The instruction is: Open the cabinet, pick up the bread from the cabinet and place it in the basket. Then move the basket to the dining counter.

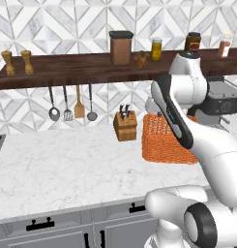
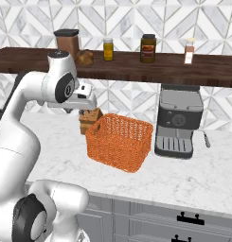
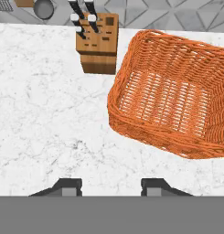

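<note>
Pepper mills (image 1: 17, 62): two wooden mills stood side by side at the left end of the dark wooden shelf (image 1: 66, 70).
Hanging utensils (image 1: 71, 104): a ladle, a slotted turner, a wooden spatula and a spoon hung in a row under the shelf, against the patterned tile wall.
Canister (image 1: 121, 47): a tall brown one with a black lid stood on the shelf above the knife block.
Bread (image 1: 141, 59): the small dark brown lump sat on the shelf just right of the canister, touching or nearly touching it; in the right base view it lay at (image 2: 85, 57), just behind the arm's upper joint.
Jars (image 2: 148, 48): a yellow jar, a dark jar and a small bottle stood spaced along the shelf to the right of the bread.
Knife block (image 3: 97, 43): wooden, with black-handled knives, upright on the marble counter (image 1: 57, 160), just left of the basket and apart from it.
Basket (image 3: 170, 105): orange wicker, upright on the counter, nothing inside it in the hand view.
Coffee machine (image 2: 179, 122): grey, just right of the basket on the same counter.
Gripper (image 3: 111, 186): it hung above bare marble on the near side of the basket, pointing down. The two dark fingertips (image 3: 66, 187) stood apart with only counter between them, gripping nothing.
Drawers (image 2: 188, 220): grey fronts with black handles ran below the counter edge.
</note>
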Controlling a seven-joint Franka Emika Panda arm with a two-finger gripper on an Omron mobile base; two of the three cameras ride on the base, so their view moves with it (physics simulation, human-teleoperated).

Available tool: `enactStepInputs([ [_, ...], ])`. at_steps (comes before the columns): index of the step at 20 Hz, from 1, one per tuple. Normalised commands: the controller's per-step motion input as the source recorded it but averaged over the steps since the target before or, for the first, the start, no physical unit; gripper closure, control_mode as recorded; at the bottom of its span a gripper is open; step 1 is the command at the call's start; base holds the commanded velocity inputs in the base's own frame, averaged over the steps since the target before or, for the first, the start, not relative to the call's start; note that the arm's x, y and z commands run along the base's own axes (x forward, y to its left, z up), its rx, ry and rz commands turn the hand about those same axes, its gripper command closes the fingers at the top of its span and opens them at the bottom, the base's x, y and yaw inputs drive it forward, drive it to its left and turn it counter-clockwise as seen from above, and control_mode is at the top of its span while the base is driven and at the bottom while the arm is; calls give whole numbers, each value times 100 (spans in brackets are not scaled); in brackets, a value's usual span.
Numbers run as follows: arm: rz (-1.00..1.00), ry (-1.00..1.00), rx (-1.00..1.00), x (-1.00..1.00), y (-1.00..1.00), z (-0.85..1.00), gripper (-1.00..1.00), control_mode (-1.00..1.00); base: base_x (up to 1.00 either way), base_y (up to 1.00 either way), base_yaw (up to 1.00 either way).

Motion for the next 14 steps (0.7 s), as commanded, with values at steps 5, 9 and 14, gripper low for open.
enactStepInputs([
  [5, 0, -8, 1, -63, -1, -1, -100, -100, 0, 0, 0],
  [9, 0, -20, 0, -76, -7, 41, -100, -100, 0, 0, 0],
  [14, -6, -37, 0, -44, -2, 93, -100, -100, 0, 0, 0],
])
